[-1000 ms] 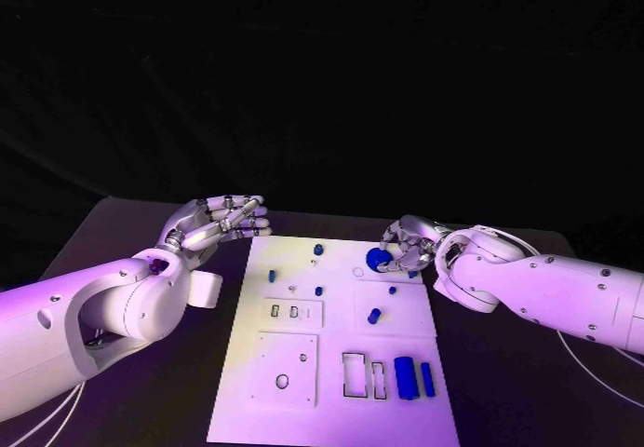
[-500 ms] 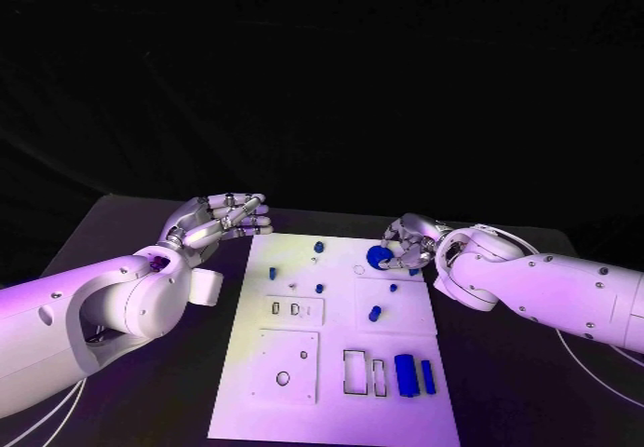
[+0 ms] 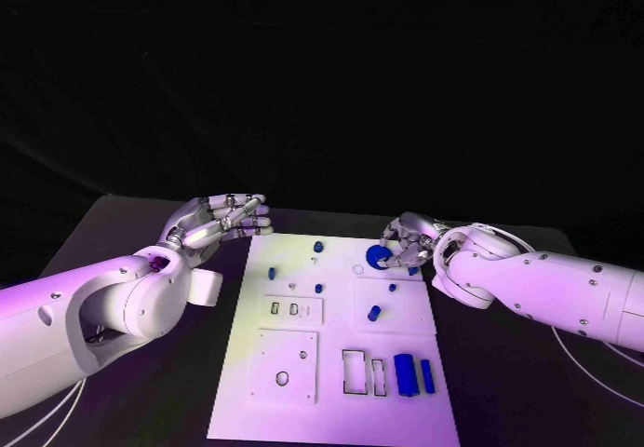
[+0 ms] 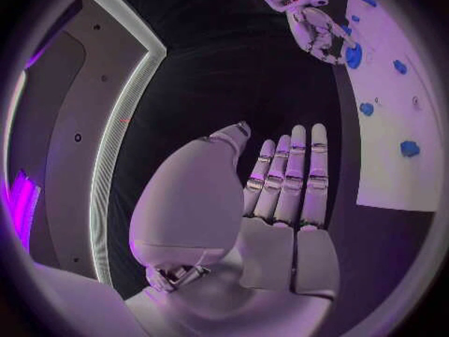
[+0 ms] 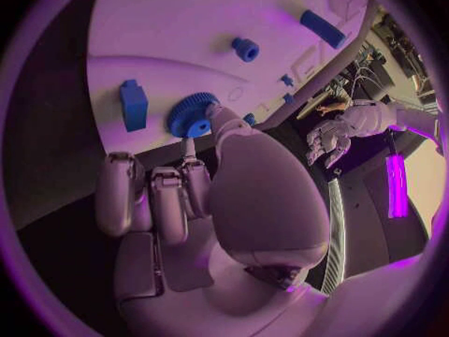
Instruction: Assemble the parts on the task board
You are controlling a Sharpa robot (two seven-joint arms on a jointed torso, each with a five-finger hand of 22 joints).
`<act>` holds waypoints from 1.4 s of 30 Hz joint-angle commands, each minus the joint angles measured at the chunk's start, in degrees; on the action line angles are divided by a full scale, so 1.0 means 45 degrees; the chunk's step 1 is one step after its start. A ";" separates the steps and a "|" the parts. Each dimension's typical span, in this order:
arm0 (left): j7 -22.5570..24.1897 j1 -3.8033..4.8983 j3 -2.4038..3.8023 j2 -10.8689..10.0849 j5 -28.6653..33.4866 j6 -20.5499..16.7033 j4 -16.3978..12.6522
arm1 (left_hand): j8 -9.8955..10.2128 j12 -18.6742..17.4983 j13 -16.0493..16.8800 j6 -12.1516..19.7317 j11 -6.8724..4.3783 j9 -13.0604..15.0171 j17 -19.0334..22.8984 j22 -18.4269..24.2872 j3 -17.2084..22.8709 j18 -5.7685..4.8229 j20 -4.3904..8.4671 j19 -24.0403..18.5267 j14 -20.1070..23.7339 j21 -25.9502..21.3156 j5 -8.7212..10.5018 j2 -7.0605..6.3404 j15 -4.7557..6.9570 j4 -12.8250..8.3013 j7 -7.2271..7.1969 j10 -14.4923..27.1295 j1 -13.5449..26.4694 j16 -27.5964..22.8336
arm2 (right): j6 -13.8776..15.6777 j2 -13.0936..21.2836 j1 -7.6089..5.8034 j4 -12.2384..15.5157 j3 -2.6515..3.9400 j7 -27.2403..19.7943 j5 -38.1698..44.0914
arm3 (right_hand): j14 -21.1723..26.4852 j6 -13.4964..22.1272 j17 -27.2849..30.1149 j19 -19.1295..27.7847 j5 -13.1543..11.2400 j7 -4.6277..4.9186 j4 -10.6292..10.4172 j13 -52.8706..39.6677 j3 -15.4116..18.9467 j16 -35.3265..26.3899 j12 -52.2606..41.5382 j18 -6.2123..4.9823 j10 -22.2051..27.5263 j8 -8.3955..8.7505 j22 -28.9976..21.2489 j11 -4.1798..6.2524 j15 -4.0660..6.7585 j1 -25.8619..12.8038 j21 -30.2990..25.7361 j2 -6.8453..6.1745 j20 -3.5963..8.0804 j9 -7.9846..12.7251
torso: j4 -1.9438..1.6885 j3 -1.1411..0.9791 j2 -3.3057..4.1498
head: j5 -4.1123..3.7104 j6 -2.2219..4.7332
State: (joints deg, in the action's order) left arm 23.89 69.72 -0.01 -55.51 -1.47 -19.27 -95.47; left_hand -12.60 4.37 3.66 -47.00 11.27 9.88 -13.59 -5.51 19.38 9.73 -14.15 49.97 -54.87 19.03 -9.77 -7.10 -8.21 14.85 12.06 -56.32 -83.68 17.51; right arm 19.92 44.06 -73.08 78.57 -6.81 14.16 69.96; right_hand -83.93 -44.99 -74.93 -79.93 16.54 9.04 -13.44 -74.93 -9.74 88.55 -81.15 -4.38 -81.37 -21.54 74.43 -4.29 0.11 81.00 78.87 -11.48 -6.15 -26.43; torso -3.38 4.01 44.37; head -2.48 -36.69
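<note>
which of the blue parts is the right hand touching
The blue gear at the board's far right edge, toothed and round, held at the right hand's fingertips; the others lie untouched.

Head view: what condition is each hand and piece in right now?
Left hand: empty, fingers nearly straight, beside the task board.
Right hand: holds the blue gear at the board's far right edge.
Two long blue blocks: lying flat, near end.

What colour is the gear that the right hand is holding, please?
Blue; the gear at the right hand shows best in the right wrist view.
</note>
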 commanded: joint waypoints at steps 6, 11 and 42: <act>0.0030 0.0013 0.0010 0.0049 -0.0011 0.0360 0.0007 | 0.0067 -0.0087 0.0018 0.0089 0.0068 -0.0013 -0.0019 0.0016 0.0080 0.0166 -0.0062 0.0043 -0.0013 -0.0021 0.0004 -0.0014 -0.0070 0.0019 0.0652 0.0057 0.0104 -0.0049 | -0.0270 -0.0055 0.0073 -0.0035 -0.0038 0.0174 0.0225 | -0.1153 -0.0055 -0.2443 -0.0088 0.0077 -0.0016 -0.0009 -0.0892 -0.0176 0.0082 -0.0128 0.0146 -0.0115 -0.0113 0.0057 0.0026 -0.0052 0.0217 0.0107 0.0043 -0.0022 0.0032 | 0.0003 -0.0009 -0.0004 | 0.0020 -0.0021; 0.0023 0.0013 0.0010 0.0051 -0.0011 0.0374 0.0012 | 0.0067 -0.0087 0.0018 0.0089 0.0068 -0.0013 -0.0019 0.0016 0.0080 0.0166 -0.0062 0.0043 -0.0013 -0.0021 0.0004 -0.0014 -0.0070 0.0019 0.0652 0.0057 0.0104 -0.0049 | -0.0225 -0.0040 0.0079 0.0043 -0.0039 0.0180 0.0779 | -0.1158 -0.0700 -0.2478 -0.0165 -0.0164 -0.0166 -0.0013 -0.1141 -0.0958 0.0094 -0.0304 0.0173 -0.0275 -0.0337 0.0244 0.0157 0.0049 0.0529 0.0218 0.0116 0.0053 0.0091 | 0.0007 -0.0001 -0.0002 | 0.0025 -0.0033; -0.0041 0.0012 0.0008 0.0095 -0.0031 0.0507 0.0023 | 0.0126 -0.0131 0.0018 0.0112 0.0074 -0.0036 -0.0080 0.0057 0.0294 0.0170 -0.0065 0.0044 0.0019 -0.0048 -0.0042 0.0059 -0.0074 -0.0104 0.0654 0.0099 -0.0018 -0.0095 | 0.2295 -0.0558 -0.0159 0.2324 -0.0025 0.0010 0.4792 | -0.1188 -0.1770 -0.2596 -0.0435 0.0365 -0.0574 -0.0119 -0.1442 -0.2842 0.0121 -0.0467 0.0275 -0.0558 -0.0461 0.0746 0.0536 0.0395 -0.0045 0.0501 -0.0264 0.0388 0.0069 | -0.0021 0.0018 0.0010 | 0.0051 0.0028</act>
State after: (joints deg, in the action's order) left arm 23.48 69.72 -0.01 -55.23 -1.48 -18.20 -95.30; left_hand -12.25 3.98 3.66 -47.00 11.48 9.79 -13.89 -5.33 20.33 9.73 -14.15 49.97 -54.88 19.03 -9.77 -7.10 -8.21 14.38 12.06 -56.11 -83.68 17.29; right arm 28.93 41.87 -73.79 88.85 -6.91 13.51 85.40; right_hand -84.04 -50.32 -74.91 -81.65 18.37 8.07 -13.94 -74.90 -22.39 88.77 -82.93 -3.49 -83.73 -23.49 74.93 -1.94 1.45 80.98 80.86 -12.70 -4.40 -25.64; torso -3.42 4.07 44.36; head -2.27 -36.54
